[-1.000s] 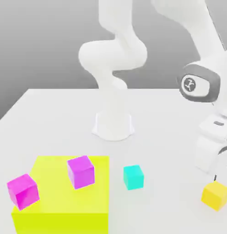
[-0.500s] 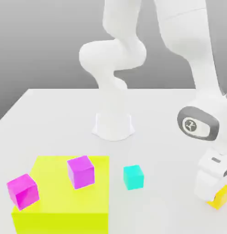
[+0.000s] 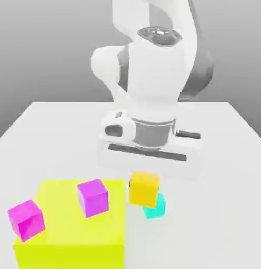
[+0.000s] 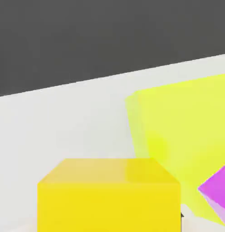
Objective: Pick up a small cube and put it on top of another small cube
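Observation:
The small yellow-orange cube [image 3: 143,189] hangs under my hand in the middle of the exterior view, with my gripper [image 3: 145,178] shut on it. Just below and slightly to the exterior view's right sits the small cyan cube [image 3: 156,207] on the white table, partly covered by the yellow-orange one. I cannot tell whether the two touch. In the hand view the yellow-orange cube [image 4: 110,195] sits close up, held between my fingers.
A large flat lime-yellow block [image 3: 69,231] lies at the exterior view's left, close beside the cyan cube, with two magenta cubes [image 3: 93,197] [image 3: 27,219] on it. The block [image 4: 187,136] and one magenta cube [image 4: 216,192] also show in the hand view. The arm's base [image 3: 130,144] stands behind.
My gripper shut on the yellow-orange cube at the exterior view's right, lifted it, and carried it left to above the cyan cube. Other cubes stayed put.

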